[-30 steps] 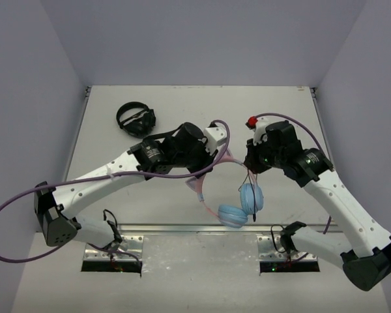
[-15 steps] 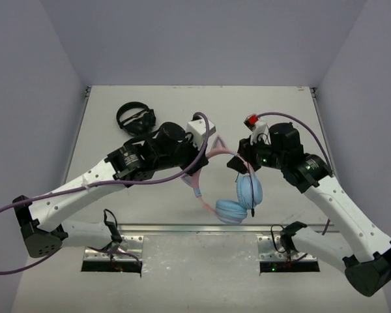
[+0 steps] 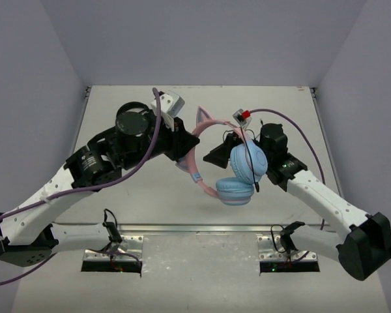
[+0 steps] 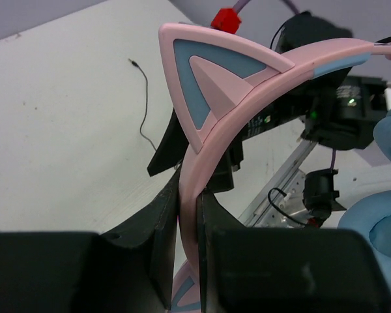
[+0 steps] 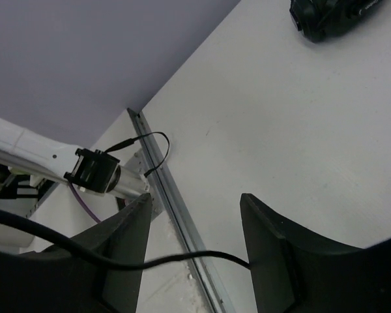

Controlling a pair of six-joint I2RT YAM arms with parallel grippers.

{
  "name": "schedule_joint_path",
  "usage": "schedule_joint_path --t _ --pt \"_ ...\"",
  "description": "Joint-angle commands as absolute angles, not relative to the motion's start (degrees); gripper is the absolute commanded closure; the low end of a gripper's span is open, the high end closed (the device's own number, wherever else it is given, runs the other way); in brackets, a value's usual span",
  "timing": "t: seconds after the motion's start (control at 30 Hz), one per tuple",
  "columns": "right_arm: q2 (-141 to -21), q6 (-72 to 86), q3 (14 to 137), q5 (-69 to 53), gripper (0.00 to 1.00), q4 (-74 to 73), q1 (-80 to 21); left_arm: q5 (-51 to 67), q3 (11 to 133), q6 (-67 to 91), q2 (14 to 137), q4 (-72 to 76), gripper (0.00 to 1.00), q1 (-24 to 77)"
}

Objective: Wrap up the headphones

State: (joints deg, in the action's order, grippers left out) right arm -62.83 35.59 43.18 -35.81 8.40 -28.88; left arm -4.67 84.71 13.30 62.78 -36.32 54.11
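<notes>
lifted off the pale worktop [image 3: 293,117], the pink cat-ear headphones with light blue cups [image 3: 247,164] hang from the left gripper [image 4: 188,222], clamped on their headband [image 4: 247,98]; right gripper [image 5: 195,228] jaws now apart.

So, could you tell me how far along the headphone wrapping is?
Done: the left pincer is clamped on the pink headband of the headphones, holding them up. In hand: the black cable crosses the gap of the open right pincer, ungripped. Left: all the winding; the cable hangs loose, no turns visible.
</notes>
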Motion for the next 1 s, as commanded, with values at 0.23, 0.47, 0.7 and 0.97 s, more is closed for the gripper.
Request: schedule_joint_path --t 0.23,0.47,0.7,0.97 --pt "-75.4 40.95 45.62 -36.39 0.65 29.16 -38.05 -22.9 106.24 23.81 67.58 -41.57 1.0 54.67" --pt "-75.24 43.68 38.85 -34.11 0.66 37.35 -45.95 -44.37 109.24 32.86 70.31 -46.48 1.0 54.58" --pt "-72.69 45.61 31.57 -30.68 0.96 42.53 -51.5 -61.93 115.13 42.54 75.75 -54.93 1.0 54.58" --pt "-64.26 40.18 30.75 -20.41 0.99 29.56 -59.67 -65.39 116.29 42.36 80.77 -58.01 1.0 47.03"
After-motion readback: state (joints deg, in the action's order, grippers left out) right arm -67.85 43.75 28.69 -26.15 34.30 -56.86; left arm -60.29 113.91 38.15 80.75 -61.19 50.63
